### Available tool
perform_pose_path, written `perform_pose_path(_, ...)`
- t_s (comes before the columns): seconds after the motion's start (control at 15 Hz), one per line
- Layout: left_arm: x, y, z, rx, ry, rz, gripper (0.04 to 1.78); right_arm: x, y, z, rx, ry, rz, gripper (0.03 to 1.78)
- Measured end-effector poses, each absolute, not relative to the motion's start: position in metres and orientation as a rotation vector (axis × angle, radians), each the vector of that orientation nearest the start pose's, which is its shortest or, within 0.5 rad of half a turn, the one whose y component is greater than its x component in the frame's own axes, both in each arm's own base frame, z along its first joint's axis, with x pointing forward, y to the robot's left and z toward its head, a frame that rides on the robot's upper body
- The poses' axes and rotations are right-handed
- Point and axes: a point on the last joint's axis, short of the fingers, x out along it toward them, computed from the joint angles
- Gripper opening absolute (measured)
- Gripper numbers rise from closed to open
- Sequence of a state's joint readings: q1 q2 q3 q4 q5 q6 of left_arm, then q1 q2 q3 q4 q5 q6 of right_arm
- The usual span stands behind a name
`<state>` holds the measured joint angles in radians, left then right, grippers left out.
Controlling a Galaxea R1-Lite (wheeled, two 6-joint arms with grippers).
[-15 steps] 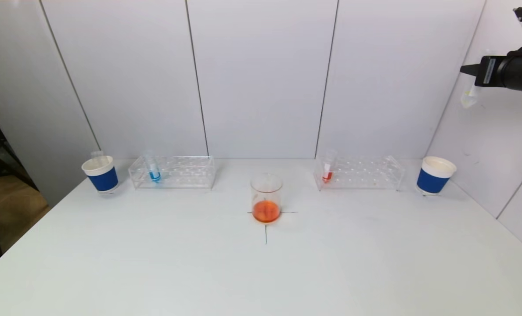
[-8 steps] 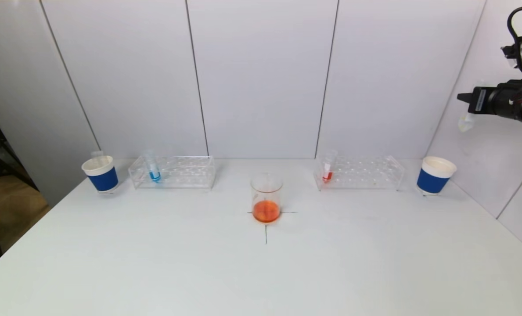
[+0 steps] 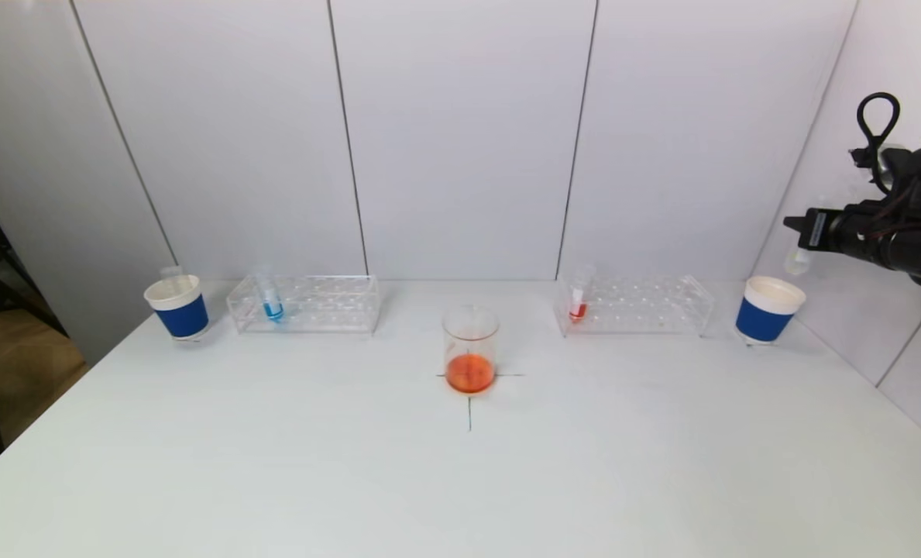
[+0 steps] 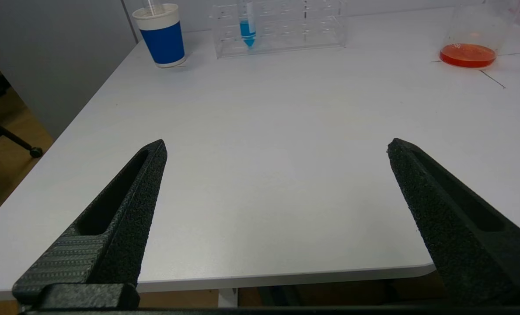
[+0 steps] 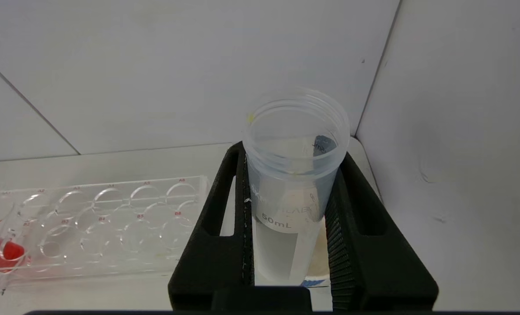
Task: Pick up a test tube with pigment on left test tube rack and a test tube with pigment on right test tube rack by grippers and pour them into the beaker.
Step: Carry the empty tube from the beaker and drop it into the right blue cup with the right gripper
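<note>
Empty test tube (image 5: 294, 175), clear, marked 50 mL, clenched upright in right gripper (image 3: 799, 236) jaws, in the air above blue paper cup (image 3: 768, 310) at 3 o'clock. Beaker (image 3: 470, 350) with orange liquid at table (image 3: 460, 480) centre. Blue tube (image 3: 269, 297) in left rack (image 3: 305, 304), 10 o'clock; red tube (image 3: 579, 298) in right rack (image 3: 634, 305), 2 o'clock. Left gripper (image 4: 277, 148) off near table edge, jaws spread wide, grasping nothing.

An empty clear test tube (image 5: 295, 175) hangs upright above the right blue cup (image 3: 767, 310); the beaker (image 3: 470, 350) holds orange liquid.
</note>
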<state>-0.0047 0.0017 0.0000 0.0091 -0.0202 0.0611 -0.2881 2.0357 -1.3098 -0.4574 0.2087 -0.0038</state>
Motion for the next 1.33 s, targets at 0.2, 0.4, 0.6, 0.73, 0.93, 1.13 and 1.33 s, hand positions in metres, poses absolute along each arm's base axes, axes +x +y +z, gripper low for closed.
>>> perform_pose_path(0.2, -0.023, 0.0, 0.075, 0.061, 0.01, -0.026, 1.76, 0.405, -0.117, 0.161, 0.064, 0.261, -0.082, 0.53)
perform_pose_path(0.4, -0.023, 0.0, 0.075, 0.061, 0.01, -0.025, 1.76, 0.412, -0.122, 0.144, 0.071, 0.276, -0.088, 0.53)
perform_pose_path(0.6, -0.023, 0.0, 0.075, 0.061, 0.01, -0.026, 1.76, 0.42, -0.126, 0.131, 0.07, 0.273, -0.088, 0.53)
perform_pose_path(0.73, -0.023, 0.0, 0.075, 0.061, 0.01, -0.025, 1.76, 0.424, -0.127, 0.124, 0.071, 0.281, -0.085, 0.53)
perform_pose_path(0.93, -0.023, 0.0, 0.075, 0.061, 0.01, -0.026, 1.76, 0.43, -0.129, 0.115, 0.075, 0.293, -0.085, 0.53)
perform_pose_path(1.13, -0.023, 0.0, 0.075, 0.061, 0.01, -0.025, 1.76, 0.432, -0.13, 0.105, 0.08, 0.312, -0.086, 0.53)
perform_pose_path(1.33, -0.023, 0.0, 0.075, 0.061, 0.01, -0.025, 1.76, 0.432, -0.13, 0.097, 0.083, 0.334, -0.087, 0.53)
